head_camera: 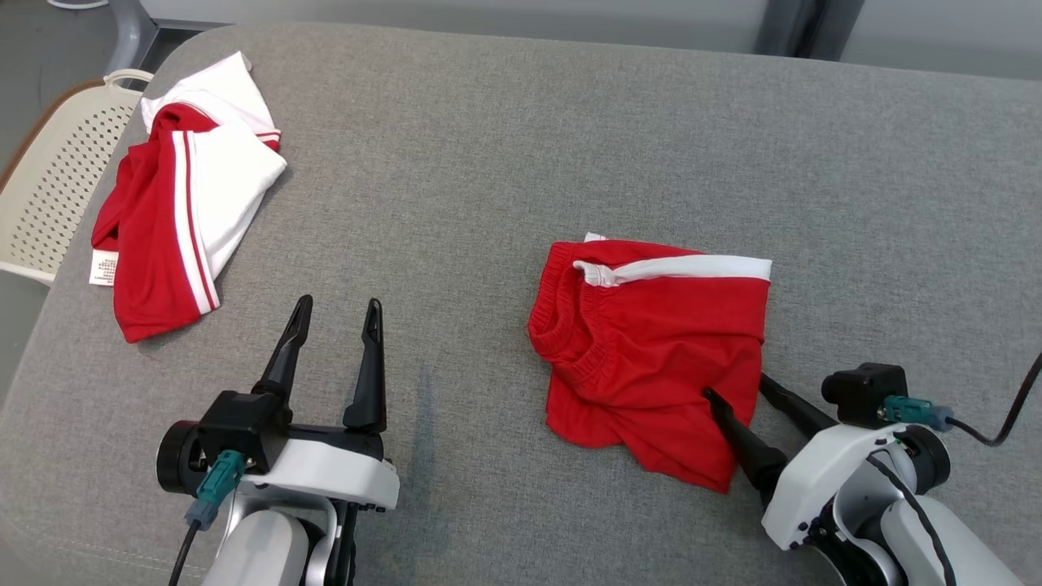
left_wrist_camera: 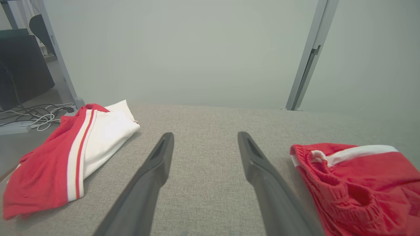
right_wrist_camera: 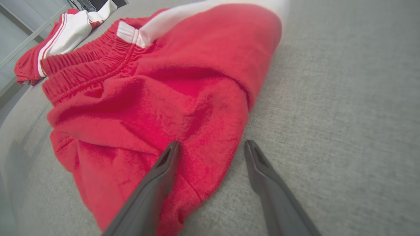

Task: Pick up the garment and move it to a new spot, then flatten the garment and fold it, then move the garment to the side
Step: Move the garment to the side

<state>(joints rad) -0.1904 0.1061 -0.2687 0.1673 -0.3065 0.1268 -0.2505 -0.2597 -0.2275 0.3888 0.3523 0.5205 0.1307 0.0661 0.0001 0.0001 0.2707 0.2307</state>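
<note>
— Two wide-open, empty grippers. Which is nearer?
— The right gripper [head_camera: 735,386]: the red shorts [head_camera: 651,342] lie on the grey cushion [head_camera: 488,163] at its 11 o'clock, edge between its fingers [right_wrist_camera: 157,177]; the left gripper [head_camera: 339,303] is well apart, at 9 o'clock.

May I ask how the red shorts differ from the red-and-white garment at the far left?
The shorts are nearly all red with one white band; the red-and-white garment has broad white panels. The shorts sit at the right gripper; the red-and-white garment lies apart from the left gripper. Both lie on grey cloth.

Head cam overhead; wrist cams low, sharing shorts [right_wrist_camera: 183,82].
</note>
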